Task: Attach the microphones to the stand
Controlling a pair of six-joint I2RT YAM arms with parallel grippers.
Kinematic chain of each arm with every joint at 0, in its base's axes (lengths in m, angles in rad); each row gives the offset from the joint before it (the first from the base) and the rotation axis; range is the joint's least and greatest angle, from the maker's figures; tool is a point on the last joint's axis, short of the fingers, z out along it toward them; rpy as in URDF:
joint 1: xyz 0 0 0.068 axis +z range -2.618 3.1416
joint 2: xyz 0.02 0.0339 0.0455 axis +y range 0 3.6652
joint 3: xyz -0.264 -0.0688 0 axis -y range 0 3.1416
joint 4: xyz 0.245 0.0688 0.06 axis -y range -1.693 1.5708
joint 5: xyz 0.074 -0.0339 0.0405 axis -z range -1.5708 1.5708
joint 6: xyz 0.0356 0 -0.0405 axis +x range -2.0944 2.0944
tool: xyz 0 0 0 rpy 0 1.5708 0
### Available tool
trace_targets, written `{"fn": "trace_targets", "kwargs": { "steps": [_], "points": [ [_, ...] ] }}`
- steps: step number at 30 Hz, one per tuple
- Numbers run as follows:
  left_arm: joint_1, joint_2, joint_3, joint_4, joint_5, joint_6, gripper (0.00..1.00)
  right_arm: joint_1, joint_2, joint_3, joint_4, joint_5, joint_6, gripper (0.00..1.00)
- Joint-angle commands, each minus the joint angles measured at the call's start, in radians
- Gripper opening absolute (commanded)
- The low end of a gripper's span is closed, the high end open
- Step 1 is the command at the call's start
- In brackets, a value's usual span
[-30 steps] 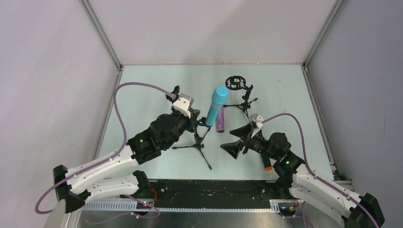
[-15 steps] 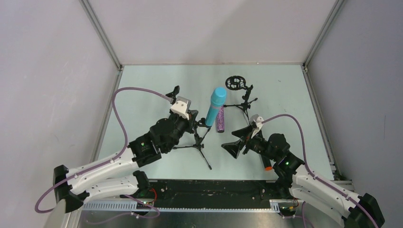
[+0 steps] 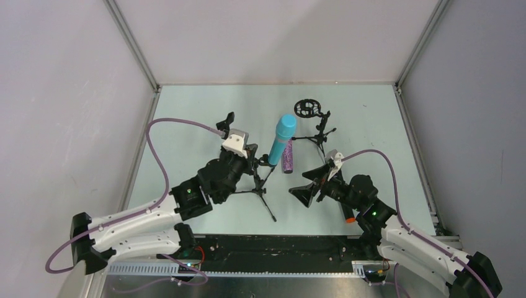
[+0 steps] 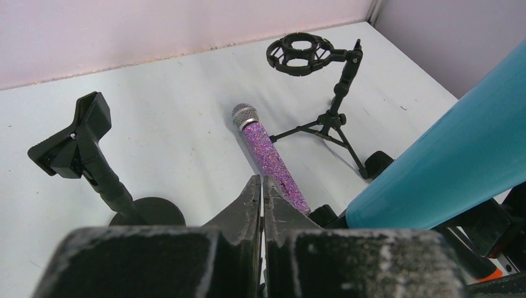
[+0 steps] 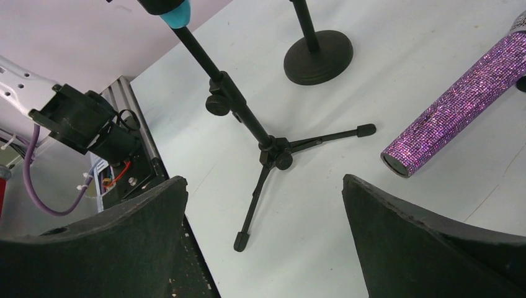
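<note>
The light blue microphone (image 3: 280, 138) sits tilted in the clip of a black tripod stand (image 3: 260, 189); it also shows in the left wrist view (image 4: 446, 161). The purple glitter microphone (image 3: 287, 156) lies flat on the table just right of it, seen too in the left wrist view (image 4: 270, 155) and the right wrist view (image 5: 459, 112). The black microphone with the orange end (image 3: 348, 216) lies mostly hidden under my right arm. My left gripper (image 4: 261, 186) is shut and empty, beside the tripod's pole. My right gripper (image 3: 309, 184) is open and empty, right of the tripod legs (image 5: 273, 149).
A black tripod stand with an empty ring shock mount (image 3: 313, 121) stands at the back right. A clip stand on a round base (image 4: 80, 149) stands left of the blue microphone. Metal frame rails border the table (image 3: 186, 124) at the sides and near edge.
My left arm has barely moved. The right arm and the microphones have not moved.
</note>
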Motion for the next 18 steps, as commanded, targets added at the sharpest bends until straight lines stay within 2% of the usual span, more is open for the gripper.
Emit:
{"fn": "trace_targets", "kwargs": {
  "steps": [1, 11, 18],
  "points": [
    [-0.034, 0.058, -0.078, -0.205, -0.046, 0.018, 0.07, 0.006, -0.008, -0.007, 0.052, 0.017, 0.021, 0.99],
    [-0.074, 0.075, -0.057, -0.224, -0.103, 0.061, 0.07, 0.007, -0.039, -0.008, 0.028, 0.027, 0.021, 1.0],
    [-0.083, 0.079, -0.045, -0.235, -0.089, 0.082, 0.07, 0.007, -0.069, -0.009, -0.001, 0.04, 0.017, 0.99]
  ]
}}
